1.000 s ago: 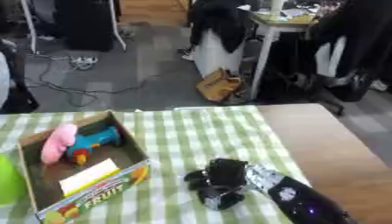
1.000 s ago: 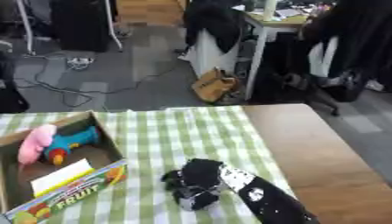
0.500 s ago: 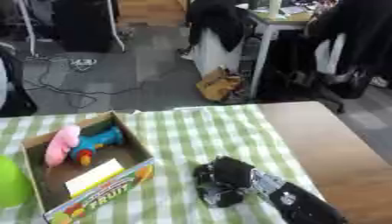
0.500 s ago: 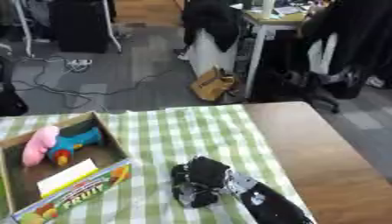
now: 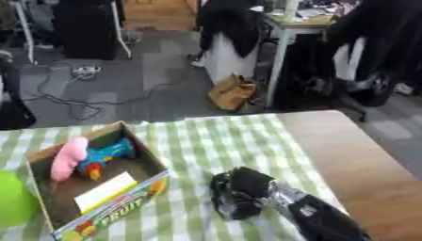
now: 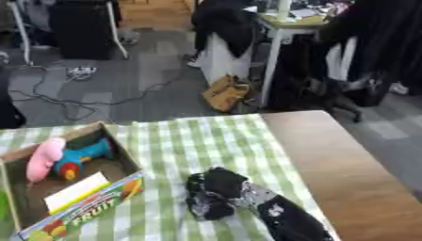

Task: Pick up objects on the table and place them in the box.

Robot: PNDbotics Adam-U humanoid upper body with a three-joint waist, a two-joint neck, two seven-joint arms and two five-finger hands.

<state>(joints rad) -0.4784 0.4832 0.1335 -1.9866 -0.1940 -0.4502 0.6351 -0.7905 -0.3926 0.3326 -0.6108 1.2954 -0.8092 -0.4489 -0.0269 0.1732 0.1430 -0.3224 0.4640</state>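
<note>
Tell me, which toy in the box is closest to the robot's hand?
The white card-like piece; it lies at the box's near end, toward the right hand. The pink toy and blue toy sit farther back.

The right hand [image 5: 241, 193] is a blurred black mass just right of the box [image 5: 132, 207]; whether its fingers hold anything cannot be told. A green shape [image 5: 15, 198] left of the box is cut by the frame edge.

Soft, even indoor light; both views blurred throughout.
</note>
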